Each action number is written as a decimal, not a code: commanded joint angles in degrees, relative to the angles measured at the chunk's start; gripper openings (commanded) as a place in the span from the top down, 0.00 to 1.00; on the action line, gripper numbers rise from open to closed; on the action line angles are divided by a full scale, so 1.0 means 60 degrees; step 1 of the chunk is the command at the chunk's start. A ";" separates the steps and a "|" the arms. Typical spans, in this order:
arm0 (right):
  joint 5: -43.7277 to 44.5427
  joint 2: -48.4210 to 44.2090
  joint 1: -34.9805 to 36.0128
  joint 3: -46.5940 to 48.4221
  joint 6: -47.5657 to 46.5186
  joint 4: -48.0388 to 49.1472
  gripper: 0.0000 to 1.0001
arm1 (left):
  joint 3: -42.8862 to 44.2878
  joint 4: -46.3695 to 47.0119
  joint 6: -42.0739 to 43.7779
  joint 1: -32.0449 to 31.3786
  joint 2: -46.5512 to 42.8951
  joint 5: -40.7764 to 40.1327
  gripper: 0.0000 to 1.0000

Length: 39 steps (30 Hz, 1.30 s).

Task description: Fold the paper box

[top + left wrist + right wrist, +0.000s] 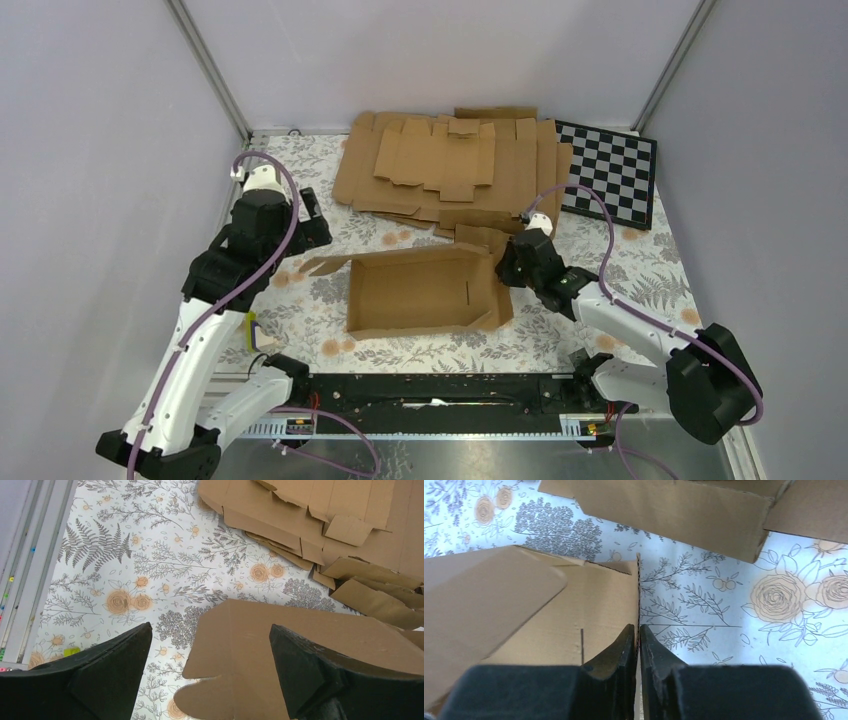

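Note:
The paper box (415, 293) is a brown cardboard piece lying mid-table, partly folded, with raised walls and a flap sticking out to its left. My right gripper (508, 262) is shut on the box's upright right wall; in the right wrist view (638, 630) the thin cardboard edge (638, 590) runs between the closed fingers. My left gripper (312, 228) is open and empty, above the table just left of the box. In the left wrist view (210, 635) the box's left flap (280, 650) lies below and between the spread fingers.
A pile of flat brown cardboard blanks (450, 165) lies at the back centre. A black-and-white checkerboard (610, 172) sits at the back right. The table has a floral cover (300, 310). Grey walls enclose the sides; a black rail (440, 390) runs along the near edge.

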 commanded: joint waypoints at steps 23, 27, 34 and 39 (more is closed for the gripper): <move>-0.2122 -0.1089 0.0014 -0.0923 -0.0183 0.0968 0.00 | -0.0292 -0.0303 -0.0803 0.0043 -0.2382 0.6205 0.17; -0.1291 -0.1932 0.0014 -0.1059 0.0183 0.0198 0.00 | -0.0211 -0.0430 -0.0992 0.0043 -0.2426 0.5771 0.17; -0.4113 -0.3833 0.0013 -0.0869 -0.0817 -0.0350 0.00 | -0.0713 -0.0652 -0.1311 0.0043 -0.2200 0.5251 0.11; -0.6927 -0.4931 0.0022 -0.0583 -0.1845 -0.0326 0.00 | -0.0928 -0.0287 -0.1364 0.0043 -0.2325 0.4797 0.10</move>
